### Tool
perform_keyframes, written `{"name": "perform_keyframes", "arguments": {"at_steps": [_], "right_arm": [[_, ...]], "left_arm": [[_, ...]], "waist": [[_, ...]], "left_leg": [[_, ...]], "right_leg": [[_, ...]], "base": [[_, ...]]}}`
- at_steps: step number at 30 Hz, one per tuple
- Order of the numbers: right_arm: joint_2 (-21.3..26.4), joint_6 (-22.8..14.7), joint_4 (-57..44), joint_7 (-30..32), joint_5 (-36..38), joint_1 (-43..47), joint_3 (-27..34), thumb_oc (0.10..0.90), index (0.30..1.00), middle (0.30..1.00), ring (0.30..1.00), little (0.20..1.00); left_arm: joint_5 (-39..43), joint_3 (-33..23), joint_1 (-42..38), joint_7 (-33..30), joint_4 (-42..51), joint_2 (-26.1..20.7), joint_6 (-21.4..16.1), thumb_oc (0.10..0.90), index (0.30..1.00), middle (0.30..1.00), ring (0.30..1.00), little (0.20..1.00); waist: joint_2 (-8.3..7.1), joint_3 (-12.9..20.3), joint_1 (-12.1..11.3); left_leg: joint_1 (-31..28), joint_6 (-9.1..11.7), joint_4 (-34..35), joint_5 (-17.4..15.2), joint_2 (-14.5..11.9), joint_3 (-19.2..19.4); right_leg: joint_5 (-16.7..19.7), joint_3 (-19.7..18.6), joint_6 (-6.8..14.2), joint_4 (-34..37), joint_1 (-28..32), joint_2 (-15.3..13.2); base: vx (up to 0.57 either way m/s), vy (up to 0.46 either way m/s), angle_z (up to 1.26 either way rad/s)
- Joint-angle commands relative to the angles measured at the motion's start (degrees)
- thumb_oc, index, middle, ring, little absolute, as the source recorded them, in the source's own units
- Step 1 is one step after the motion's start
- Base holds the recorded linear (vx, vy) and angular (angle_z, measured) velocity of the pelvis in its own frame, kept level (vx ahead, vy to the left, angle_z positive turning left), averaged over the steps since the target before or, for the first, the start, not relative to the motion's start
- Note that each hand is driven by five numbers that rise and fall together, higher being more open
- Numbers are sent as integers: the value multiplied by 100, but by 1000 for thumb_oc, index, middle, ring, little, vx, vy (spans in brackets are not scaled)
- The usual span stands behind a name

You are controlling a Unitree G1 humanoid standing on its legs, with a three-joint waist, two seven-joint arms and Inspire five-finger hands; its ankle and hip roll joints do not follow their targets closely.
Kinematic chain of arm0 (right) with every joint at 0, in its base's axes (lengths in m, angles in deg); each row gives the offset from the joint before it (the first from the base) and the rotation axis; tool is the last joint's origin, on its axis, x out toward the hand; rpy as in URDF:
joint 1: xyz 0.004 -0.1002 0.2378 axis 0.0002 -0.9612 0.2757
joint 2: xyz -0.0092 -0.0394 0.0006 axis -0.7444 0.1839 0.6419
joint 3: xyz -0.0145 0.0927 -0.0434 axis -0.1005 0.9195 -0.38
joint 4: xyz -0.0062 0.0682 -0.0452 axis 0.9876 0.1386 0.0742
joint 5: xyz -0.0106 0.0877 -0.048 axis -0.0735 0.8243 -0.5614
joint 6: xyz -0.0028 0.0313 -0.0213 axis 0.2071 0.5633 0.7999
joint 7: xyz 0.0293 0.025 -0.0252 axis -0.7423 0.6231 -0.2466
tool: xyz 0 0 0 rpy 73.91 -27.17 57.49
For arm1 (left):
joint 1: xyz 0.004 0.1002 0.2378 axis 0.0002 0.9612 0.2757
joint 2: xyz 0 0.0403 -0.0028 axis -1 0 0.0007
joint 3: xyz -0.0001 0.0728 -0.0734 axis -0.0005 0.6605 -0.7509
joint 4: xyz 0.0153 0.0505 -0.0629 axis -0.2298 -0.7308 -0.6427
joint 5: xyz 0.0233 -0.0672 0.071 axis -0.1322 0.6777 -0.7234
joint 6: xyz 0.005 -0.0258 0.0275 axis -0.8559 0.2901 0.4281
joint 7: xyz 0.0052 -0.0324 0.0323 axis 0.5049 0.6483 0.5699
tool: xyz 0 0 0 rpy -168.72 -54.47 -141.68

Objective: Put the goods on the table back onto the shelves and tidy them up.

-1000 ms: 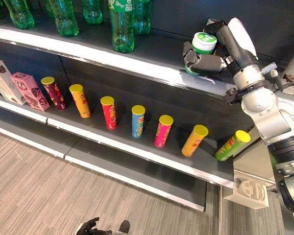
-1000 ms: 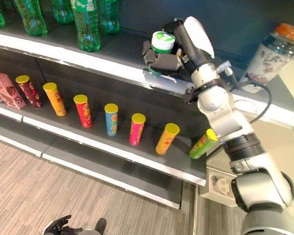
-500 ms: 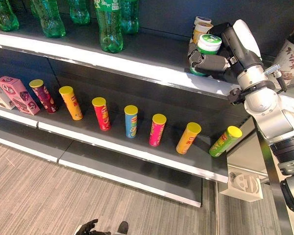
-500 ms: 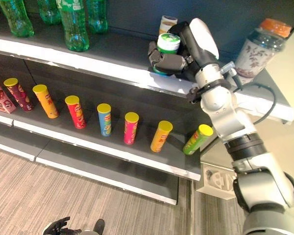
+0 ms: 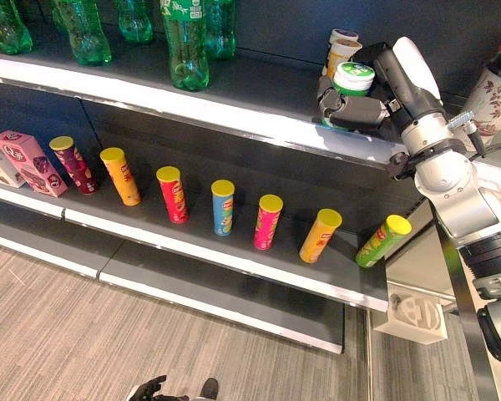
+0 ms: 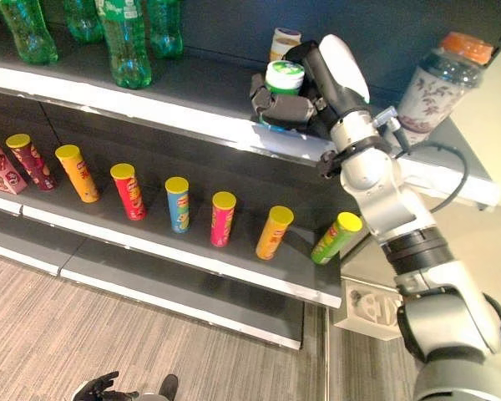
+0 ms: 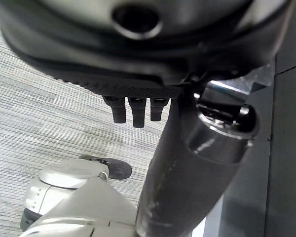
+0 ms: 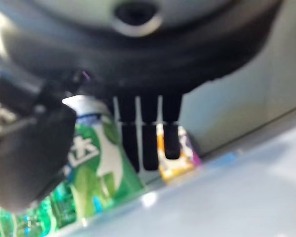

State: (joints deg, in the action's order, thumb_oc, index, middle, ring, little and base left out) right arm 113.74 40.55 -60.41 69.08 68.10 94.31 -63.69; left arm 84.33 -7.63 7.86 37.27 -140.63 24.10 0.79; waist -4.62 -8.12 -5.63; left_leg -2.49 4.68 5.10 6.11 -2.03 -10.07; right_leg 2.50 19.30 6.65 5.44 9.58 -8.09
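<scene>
Green-and-white canister (image 5: 351, 80), white-lidded, label print unreadable, gripped by right hand (image 5: 356, 109), fingers (image 8: 149, 140) curled round it, upper right, over top shelf (image 5: 234, 88).

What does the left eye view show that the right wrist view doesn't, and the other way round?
Left eye view adds: the row of tubes on the lower shelf, the pink box and the floral jar. Right wrist view adds: the green can label up close, beside the fingers. Both: the right hand shut on the green can on the upper shelf, another can behind it.
</scene>
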Motion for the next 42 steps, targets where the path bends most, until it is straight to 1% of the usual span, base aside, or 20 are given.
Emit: {"name": "perform_keyframes", "arguments": {"at_steps": [1,16,33,34,35,42], "right_arm": [[96,-259,-54,266,196,948,-136,400,300,300,300,300],[-49,-235,53,280,226,1095,-238,400,300,300,300,300],[-206,-210,200,325,226,1179,-286,400,300,300,300,300],[-218,-210,196,332,227,1181,-285,522,484,484,484,484],[-237,-203,207,350,203,1182,-277,800,900,900,900,900],[-289,-204,158,390,198,1163,-243,800,900,900,900,900]], "left_arm": [[15,227,-226,-81,-269,-216,-203,800,900,900,900,900],[69,205,-237,-114,-329,-196,-203,800,900,900,900,900],[113,172,-232,-152,-384,-189,-195,800,900,900,900,900],[122,171,-229,-156,-377,-191,-196,800,900,900,900,900],[133,163,-230,-164,-379,-186,-196,800,900,900,900,900],[142,161,-241,-177,-400,-178,-193,800,900,900,900,900]], "waist": [[-65,332,-153],[-107,322,-192],[-100,306,-228],[-100,303,-236],[-98,302,-241],[-103,308,-233]], "left_leg": [[-328,-33,-10,-639,-42,733],[-330,-35,-10,-637,-31,733],[-334,-38,-10,-633,-34,730],[-334,-38,-10,-632,-37,732],[-331,-40,-10,-632,-37,732],[-329,-38,-10,-636,-42,743]], "right_leg": [[-192,275,66,-44,-81,-71],[-191,270,64,-44,-58,-75],[-186,287,65,-44,-42,-85],[-187,287,66,-44,-38,-87],[-188,281,67,-44,-39,-87],[-189,273,73,-44,-47,-89]], "base": [[0,0,0],[0,0,0],[0,0,0],[0,0,0],[0,0,0],[0,0,0]]}}
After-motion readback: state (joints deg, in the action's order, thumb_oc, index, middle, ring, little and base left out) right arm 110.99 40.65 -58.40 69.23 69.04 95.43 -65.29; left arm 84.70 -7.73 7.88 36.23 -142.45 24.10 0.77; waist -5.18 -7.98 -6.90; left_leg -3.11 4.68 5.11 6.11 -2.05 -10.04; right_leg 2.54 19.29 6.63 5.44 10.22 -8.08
